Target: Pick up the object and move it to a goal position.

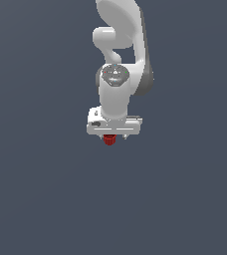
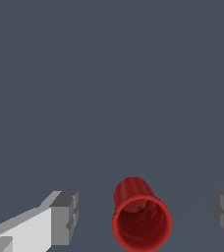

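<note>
Reaching straight down, white gripper (image 1: 114,135) directly over the red cup (image 2: 142,222), grey fingers (image 2: 66,218) spread wide either side of cup, not touching.

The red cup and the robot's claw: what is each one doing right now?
cup: between the open fingers, touching neither, open mouth facing the wrist camera, nothing visible inside.
gripper: open, fingers wide apart either side of the cup, pointing down over it in the exterior view.
arm: reaching down from above.
</note>
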### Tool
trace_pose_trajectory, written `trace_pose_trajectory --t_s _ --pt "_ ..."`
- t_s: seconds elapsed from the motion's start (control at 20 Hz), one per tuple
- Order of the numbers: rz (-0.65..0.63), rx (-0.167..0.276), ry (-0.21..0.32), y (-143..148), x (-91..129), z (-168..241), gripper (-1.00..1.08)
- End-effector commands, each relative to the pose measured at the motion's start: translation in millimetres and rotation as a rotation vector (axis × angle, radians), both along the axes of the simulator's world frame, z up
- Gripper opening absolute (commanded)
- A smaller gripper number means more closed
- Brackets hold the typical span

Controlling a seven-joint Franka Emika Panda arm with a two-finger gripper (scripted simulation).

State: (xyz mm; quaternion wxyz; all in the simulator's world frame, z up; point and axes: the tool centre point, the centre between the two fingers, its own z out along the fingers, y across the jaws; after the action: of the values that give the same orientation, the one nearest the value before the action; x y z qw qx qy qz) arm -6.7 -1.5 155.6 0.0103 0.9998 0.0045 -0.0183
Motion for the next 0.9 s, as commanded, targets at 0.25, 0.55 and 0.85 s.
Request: trace_pose_trajectory --t_s 0.25,0.55,0.85 --pt "-0.015 -0.001 -0.006 -6 -1 1 1.00" --pt "-0.030 -0.002 -0.012 -13 -1 2 1.00" --pt "-0.051 0.000 -0.014 -13 -6 -2 1.00"
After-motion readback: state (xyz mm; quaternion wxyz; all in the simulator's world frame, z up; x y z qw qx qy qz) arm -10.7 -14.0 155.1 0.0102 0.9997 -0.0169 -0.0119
